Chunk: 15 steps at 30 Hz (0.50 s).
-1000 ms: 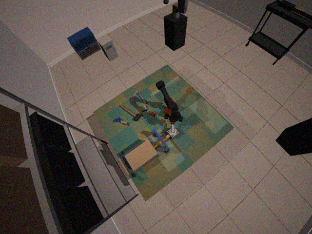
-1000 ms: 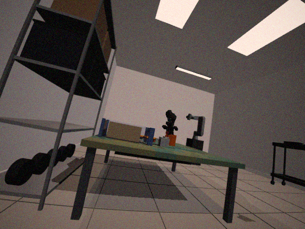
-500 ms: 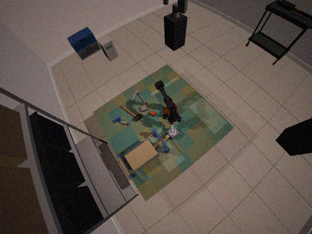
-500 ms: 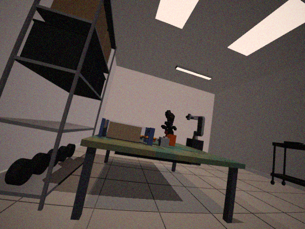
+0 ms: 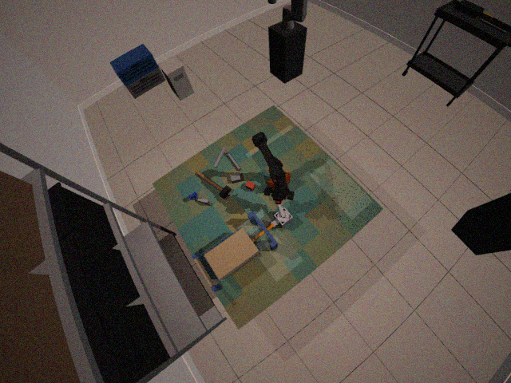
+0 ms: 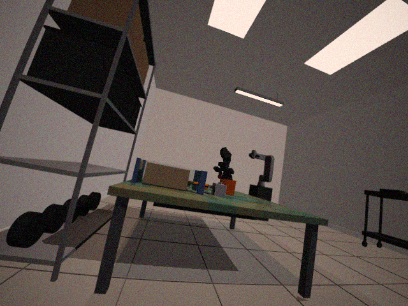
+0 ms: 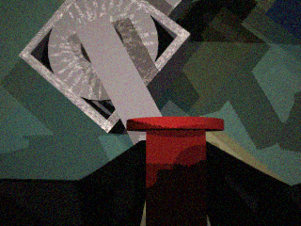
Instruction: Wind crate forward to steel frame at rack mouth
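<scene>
The tan crate (image 5: 231,253) (image 6: 166,176) sits flat. A blue frame (image 5: 270,236) (image 6: 203,182) stands across its front, with a narrow gap between them. The orange strap (image 5: 269,227) runs from the crate to the pale winch (image 5: 288,217) (image 6: 220,190) (image 7: 181,34). The silver crank handle (image 7: 118,71) lies across the top of the winch; its key end is hidden. My gripper (image 5: 279,201) (image 7: 172,149) is shut on the handle's red knob (image 7: 175,123), beside the winch. The clear panels cannot be made out.
A mallet (image 5: 211,182), a blue-handled tool (image 5: 192,196), a square plate (image 5: 235,177), a small red block (image 5: 250,185) and two silver bars lie on the patchwork bench top (image 5: 206,227). An orange block (image 6: 229,186) stands behind the winch. A tall shelf rack (image 6: 88,145) is beside the bench.
</scene>
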Motion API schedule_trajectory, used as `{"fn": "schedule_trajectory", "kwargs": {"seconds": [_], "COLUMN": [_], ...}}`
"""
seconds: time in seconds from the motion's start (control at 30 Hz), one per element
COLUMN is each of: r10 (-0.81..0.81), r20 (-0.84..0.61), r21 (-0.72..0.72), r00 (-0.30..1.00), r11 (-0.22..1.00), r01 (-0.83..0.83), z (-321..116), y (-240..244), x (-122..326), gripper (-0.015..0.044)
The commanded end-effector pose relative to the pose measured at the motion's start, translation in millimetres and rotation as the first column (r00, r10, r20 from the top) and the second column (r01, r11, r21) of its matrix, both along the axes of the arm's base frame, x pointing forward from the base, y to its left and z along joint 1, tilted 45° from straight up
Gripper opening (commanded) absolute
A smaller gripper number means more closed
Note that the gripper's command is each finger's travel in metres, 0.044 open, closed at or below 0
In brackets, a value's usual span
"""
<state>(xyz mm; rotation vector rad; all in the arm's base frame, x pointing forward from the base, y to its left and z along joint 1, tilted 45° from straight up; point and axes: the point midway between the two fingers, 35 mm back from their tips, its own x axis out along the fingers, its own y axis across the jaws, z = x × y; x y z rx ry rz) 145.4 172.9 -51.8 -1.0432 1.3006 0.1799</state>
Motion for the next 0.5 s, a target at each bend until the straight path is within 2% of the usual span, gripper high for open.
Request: {"fn": "schedule_trajectory", "kwargs": {"seconds": [0.0,0.47], "r10": [-0.005,-0.005], "r20": [0.028,0.029], "r21": [-0.010,-0.010], "r00": [1.000,1.000], "r11": [1.000,1.000], "r01": [0.005,0.005], "z": [0.5,2.4], "y": [-4.5,-6.1], "x": [11.8,26.1], "gripper": [0.0000,0.0000]}}
